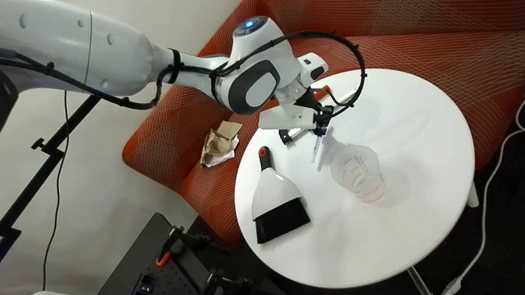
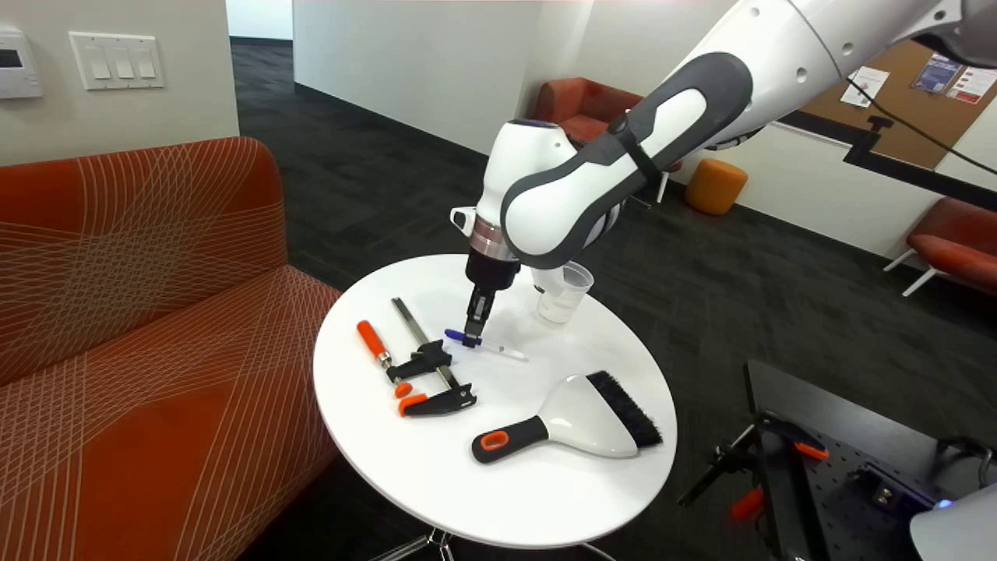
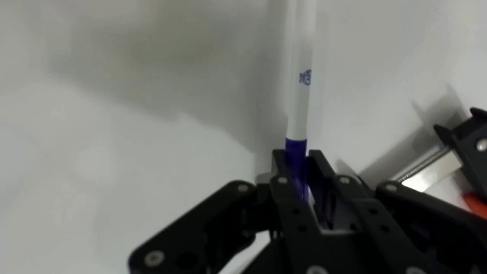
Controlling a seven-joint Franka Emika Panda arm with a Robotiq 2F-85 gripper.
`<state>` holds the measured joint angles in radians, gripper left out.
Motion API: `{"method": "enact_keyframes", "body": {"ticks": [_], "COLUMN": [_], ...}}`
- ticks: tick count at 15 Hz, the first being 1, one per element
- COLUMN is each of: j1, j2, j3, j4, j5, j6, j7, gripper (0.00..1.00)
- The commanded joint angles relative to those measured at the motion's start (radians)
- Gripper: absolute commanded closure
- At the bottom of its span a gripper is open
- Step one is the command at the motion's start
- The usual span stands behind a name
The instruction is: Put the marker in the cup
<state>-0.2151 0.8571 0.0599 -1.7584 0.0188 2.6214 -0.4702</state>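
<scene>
The marker has a white barrel and a dark blue-purple end. It shows in both exterior views (image 1: 317, 148) (image 2: 505, 351) and in the wrist view (image 3: 298, 99). My gripper (image 3: 297, 155) is shut on the marker's blue end, with a finger on each side. The gripper also shows in both exterior views (image 1: 321, 131) (image 2: 472, 339), low over the table. The marker lies nearly flat; I cannot tell whether it touches the table. The cup, a clear tumbler (image 1: 357, 172), stands upright on the table, apart from the gripper. It is partly hidden behind the arm in an exterior view (image 2: 564, 302). It is out of the wrist view.
A bar clamp with orange parts (image 2: 430, 358) lies close beside the gripper; it also shows in the wrist view (image 3: 466, 142). A white dustpan with a black brush (image 2: 580, 421) lies on the round white table (image 1: 425, 227). A red sofa (image 1: 428, 3) borders the table.
</scene>
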Motion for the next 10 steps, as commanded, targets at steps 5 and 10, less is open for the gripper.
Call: {"method": "enact_keyframes", "body": {"ticks": [5,10], "j1": [-0.001,0.014], "j2": [-0.294,-0.463], "j3": [0.005,-0.002], "j4": [-0.151,-0.230], "j5": [0.039,0.067], "j6": [-0.042,-0.081], "j7": [0.153,0.185], "gripper": [0.96,0.96]}}
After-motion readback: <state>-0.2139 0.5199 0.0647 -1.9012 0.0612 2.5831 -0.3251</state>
